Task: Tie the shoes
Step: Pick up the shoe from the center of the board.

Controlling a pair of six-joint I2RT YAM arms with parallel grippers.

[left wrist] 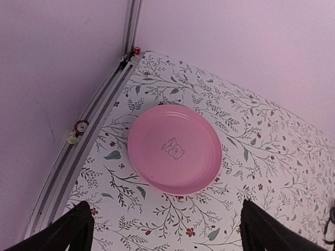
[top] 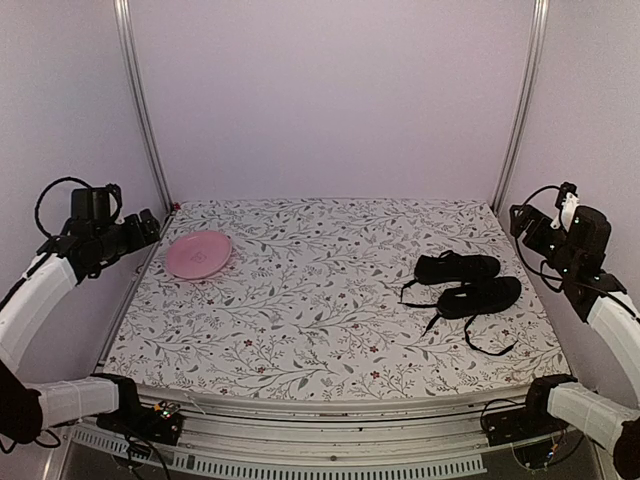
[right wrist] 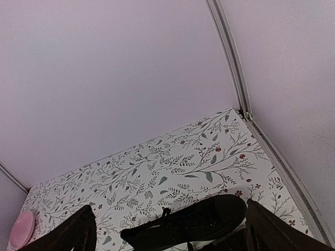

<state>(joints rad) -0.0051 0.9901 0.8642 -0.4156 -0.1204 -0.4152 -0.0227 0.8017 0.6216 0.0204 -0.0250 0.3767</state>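
Top view: the shoes [top: 465,283] lay side by side right of centre, laces loose; the pink plate [top: 198,254] sat at left.
Left wrist: the left gripper [left wrist: 166,206] gaped empty at the bottom edge, plate at centre.
Right wrist: the right gripper [right wrist: 170,205] gaped empty, one shoe at bottom centre.

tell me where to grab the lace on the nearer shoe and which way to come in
Take the loose lace that trails from the nearer shoe toward the near edge of the floral cloth, not the shoe's body. That stretch lies flat and alone on the cloth, so a straight-down approach by the open right claw, with its fingers across the strand, looks best.
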